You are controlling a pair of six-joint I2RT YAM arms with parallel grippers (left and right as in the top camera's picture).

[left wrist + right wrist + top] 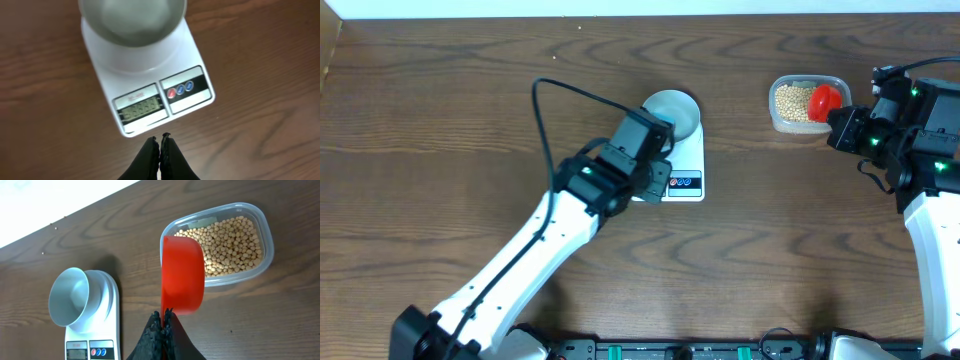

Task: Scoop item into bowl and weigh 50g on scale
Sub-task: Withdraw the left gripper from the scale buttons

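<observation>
The pale blue-grey bowl [672,112] sits empty on the white scale [684,182], seen also in the left wrist view as bowl [132,20] and scale [150,85], and in the right wrist view as bowl [70,296] and scale [107,325]. My left gripper [160,141] is shut and empty, just in front of the scale's display edge. My right gripper [164,316] is shut on the handle of a red scoop [182,275], [825,100], held over the near edge of the clear tub [260,220] of tan beans [230,242], [792,100].
The clear tub [806,82] stands at the back right of the dark wooden table [770,250]. The left arm lies diagonally across the table from the front left. A white surface borders the table's far edge.
</observation>
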